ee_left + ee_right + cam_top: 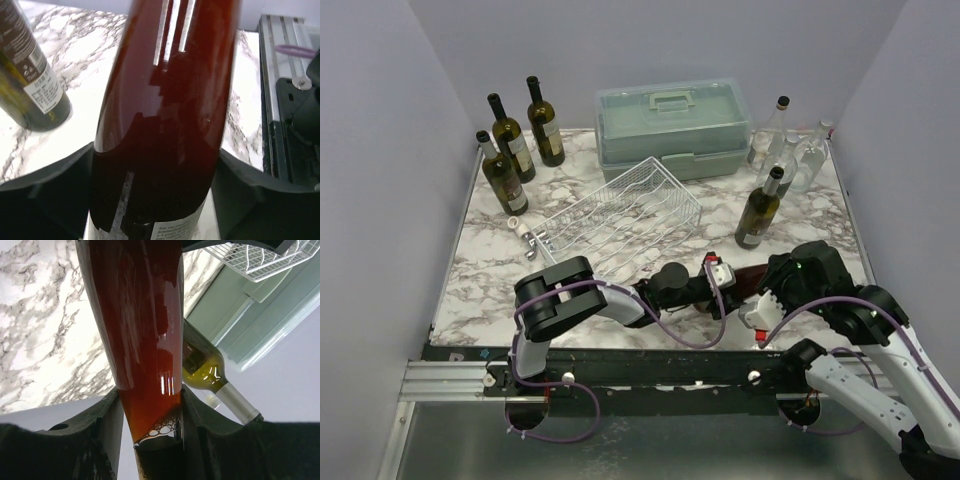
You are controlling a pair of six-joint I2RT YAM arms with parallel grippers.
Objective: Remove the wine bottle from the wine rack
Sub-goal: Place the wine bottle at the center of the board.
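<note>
The wine bottle (746,279), dark red glass with a white label, is held tilted, neck end up, above the table's near edge, off the white wire wine rack (620,220). My left gripper (724,284) is round its body; in the left wrist view the black pads (65,190) press both sides of the bottle (170,100). My right gripper (766,300) is shut on the neck end, where the bottle (135,315) narrows between the fingers (210,440). A corner of the rack (255,257) shows behind it with nothing in it.
A grey-green case (672,128) stands behind the rack. Three dark bottles (510,140) stand at the back left. A green bottle (758,210) stands upright right of the rack, with clear bottles (790,145) behind it. A small metal tool (525,240) lies at the rack's left corner.
</note>
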